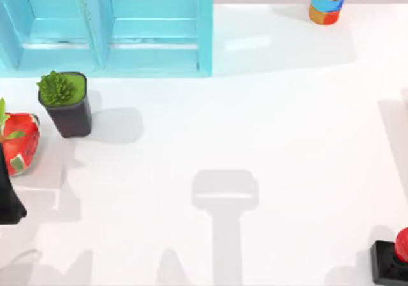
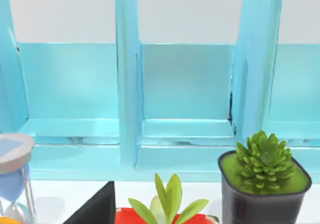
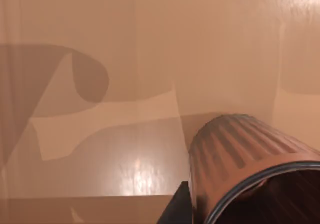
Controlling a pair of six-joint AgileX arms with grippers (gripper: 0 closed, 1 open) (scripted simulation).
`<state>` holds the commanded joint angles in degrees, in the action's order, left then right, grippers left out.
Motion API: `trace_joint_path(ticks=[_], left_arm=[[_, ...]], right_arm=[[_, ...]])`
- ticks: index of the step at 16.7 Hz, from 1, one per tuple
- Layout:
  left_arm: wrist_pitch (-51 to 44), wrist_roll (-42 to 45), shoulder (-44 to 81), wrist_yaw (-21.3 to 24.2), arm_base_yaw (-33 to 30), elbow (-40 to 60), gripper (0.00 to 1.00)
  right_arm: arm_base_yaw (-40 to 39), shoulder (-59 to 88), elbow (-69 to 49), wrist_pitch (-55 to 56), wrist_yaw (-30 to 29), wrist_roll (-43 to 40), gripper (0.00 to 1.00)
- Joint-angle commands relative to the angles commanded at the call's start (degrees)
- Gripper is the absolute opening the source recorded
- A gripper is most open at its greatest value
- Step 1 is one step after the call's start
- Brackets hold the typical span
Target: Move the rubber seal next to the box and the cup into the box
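Red-knobbed rubber seal (image 1: 396, 260) at the top view's lower right edge. Ribbed brown cup (image 3: 250, 169) close against the right wrist camera. Cannot tell either gripper's state. Potted plant (image 1: 64, 103) upper left, before blue rack (image 1: 153, 25).

A rubber seal (image 1: 394, 259) sits at the desk's (image 1: 255, 127) right front corner (well apart from the potted plant (image 1: 65, 103)).

Seal (image 1: 392, 260) near right — plant pot (image 1: 66, 104) perhaps far left.
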<state>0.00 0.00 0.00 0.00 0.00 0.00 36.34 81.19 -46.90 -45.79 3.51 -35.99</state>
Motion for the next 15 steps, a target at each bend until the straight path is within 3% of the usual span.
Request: trace_joint_path(ticks=[4,15], left_arm=[[0.00,0.00,0.00,0.00,0.00,0.00,1.00],[0.00,0.00,0.00,0.00,0.00,0.00,1.00]], right_arm=[[0.00,0.00,0.00,0.00,0.00,0.00,0.98],[0.28,0.04,-0.70,-0.09,0.36,-0.09,1.00]])
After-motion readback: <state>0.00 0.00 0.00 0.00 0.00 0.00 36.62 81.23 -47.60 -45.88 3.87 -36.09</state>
